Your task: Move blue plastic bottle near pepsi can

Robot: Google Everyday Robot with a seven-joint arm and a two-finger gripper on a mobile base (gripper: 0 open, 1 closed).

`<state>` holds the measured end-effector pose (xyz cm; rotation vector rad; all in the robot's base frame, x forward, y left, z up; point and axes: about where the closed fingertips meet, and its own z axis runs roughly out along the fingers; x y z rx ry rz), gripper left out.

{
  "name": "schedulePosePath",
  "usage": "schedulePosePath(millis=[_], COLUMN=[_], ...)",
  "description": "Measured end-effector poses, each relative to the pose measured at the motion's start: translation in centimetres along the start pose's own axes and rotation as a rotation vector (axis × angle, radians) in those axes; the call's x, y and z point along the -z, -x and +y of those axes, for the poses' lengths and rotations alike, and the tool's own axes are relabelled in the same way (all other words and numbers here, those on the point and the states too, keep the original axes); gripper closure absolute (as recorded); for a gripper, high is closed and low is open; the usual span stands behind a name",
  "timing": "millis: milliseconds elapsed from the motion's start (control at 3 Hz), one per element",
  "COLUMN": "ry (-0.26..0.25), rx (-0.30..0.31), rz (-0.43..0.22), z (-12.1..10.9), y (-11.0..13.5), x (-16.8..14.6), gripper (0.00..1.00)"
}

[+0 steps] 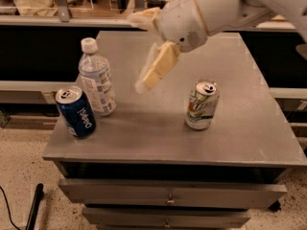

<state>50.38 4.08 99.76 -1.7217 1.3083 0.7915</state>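
Note:
The blue plastic bottle [97,82], clear with a white cap and pale label, stands upright on the grey table [158,140] at the left. The pepsi can [76,112], dark blue with a silver top, stands just in front and to the left of it, very close. My gripper [136,51] is open and empty, raised above the table to the right of the bottle and apart from it. Its cream fingers [158,66] are spread and hold nothing.
A white-and-green soda can [202,104] stands at the table's right centre. The table has drawers [168,194] below its front edge. A dark shelf and counter run behind the table. A black cable lies on the floor at the lower left.

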Motion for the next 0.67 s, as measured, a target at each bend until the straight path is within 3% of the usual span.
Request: schedulePosePath(millis=[333,667], ry=[-0.184,-0.184], rx=[-0.075,-0.075], rz=[0.032,0.032], z=[-1.3,-1.3], y=[-0.1,-0.09], x=[5.54,5.53], gripper=[0.0,0.0])
